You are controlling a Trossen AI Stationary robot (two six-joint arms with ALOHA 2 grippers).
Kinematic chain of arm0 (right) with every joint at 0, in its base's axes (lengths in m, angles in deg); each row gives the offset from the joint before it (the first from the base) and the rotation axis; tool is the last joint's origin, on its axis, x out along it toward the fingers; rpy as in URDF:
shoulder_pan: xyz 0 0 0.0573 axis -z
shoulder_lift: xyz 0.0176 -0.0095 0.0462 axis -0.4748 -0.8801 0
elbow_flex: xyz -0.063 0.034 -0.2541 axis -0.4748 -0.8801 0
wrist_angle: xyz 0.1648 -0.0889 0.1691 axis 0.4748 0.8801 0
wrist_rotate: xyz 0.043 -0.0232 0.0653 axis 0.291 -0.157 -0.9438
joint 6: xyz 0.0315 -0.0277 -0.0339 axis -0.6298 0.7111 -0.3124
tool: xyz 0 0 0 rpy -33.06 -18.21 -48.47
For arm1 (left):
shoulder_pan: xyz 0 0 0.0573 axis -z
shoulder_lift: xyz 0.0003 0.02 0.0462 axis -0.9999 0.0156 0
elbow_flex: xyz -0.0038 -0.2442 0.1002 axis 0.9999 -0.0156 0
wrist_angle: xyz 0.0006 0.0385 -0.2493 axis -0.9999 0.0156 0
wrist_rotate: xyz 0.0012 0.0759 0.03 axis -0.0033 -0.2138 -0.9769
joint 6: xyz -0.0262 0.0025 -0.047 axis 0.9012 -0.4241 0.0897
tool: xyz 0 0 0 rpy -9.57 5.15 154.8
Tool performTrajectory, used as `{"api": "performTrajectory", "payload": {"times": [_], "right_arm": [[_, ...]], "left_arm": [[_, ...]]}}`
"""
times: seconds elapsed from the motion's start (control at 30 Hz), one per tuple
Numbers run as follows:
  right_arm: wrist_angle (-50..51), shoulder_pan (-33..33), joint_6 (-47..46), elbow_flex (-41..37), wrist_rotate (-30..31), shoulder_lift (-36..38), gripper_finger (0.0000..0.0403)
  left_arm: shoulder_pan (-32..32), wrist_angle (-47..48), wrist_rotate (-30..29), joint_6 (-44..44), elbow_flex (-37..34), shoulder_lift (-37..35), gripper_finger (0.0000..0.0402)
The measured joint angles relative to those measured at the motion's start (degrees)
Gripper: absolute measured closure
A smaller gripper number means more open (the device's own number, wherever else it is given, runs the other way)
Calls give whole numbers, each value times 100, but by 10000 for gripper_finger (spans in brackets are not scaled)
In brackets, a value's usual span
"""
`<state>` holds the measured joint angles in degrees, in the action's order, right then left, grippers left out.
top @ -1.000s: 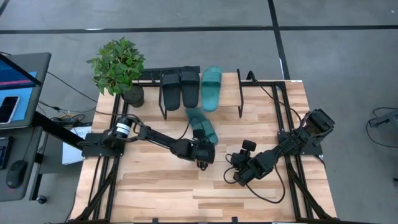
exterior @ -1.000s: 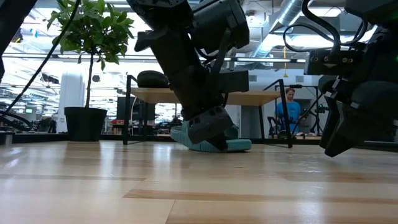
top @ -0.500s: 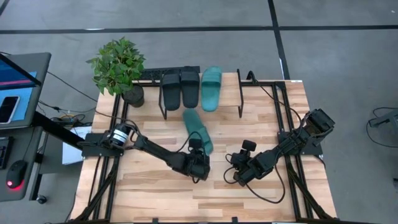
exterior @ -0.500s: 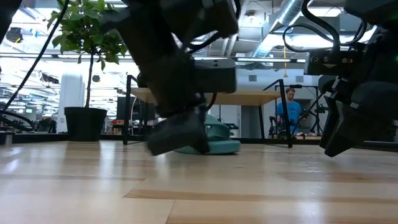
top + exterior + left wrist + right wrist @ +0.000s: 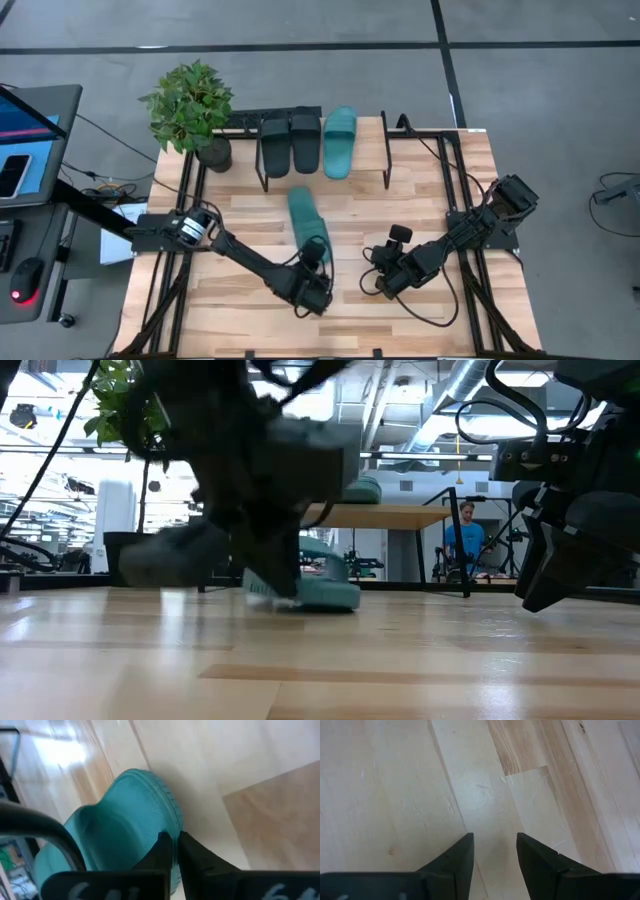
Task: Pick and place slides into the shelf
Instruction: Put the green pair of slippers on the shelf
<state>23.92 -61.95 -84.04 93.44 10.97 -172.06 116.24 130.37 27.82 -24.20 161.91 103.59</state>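
Note:
A teal slide (image 5: 307, 222) lies lengthwise on the tabletop, a little nearer than the shelf (image 5: 387, 160). My left gripper (image 5: 318, 260) is shut on its near end. In the left wrist view the slide (image 5: 125, 820) fills the space ahead of the gripper (image 5: 176, 841). On the shelf sit two black slides (image 5: 289, 142) and one teal slide (image 5: 340, 140), side by side. My right gripper (image 5: 380, 288) waits open over bare wood to the right of the loose slide, nothing between its fingers (image 5: 461, 855). My left gripper pinches the rim of the teal slide's sole (image 5: 170, 827) between its two shut fingers, near the slide's near end. The fingers slant down from the table's near side. In the low view the slide (image 5: 325, 588) rests with its underside on the table.
A potted plant (image 5: 190, 105) stands at the far left corner beside the shelf. Black frame rails (image 5: 455, 200) and cables run along the right side of the table. Bare wood lies along the table's near edge (image 5: 320, 335).
My left gripper has pulled back toward the table's near edge and slightly left, rolling its wrist, still shut. The teal slide has slid with it away from the shelf and turned, so it now lies nearly lengthwise from far to near.

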Motion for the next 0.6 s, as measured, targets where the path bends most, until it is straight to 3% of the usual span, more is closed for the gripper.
{"api": "performTrajectory", "payload": {"times": [0.6], "right_arm": [[6, 113, 155, 0, 348, 0, 262]], "left_arm": [[826, 1453, 42, -846, 344, -19, 401]]}}
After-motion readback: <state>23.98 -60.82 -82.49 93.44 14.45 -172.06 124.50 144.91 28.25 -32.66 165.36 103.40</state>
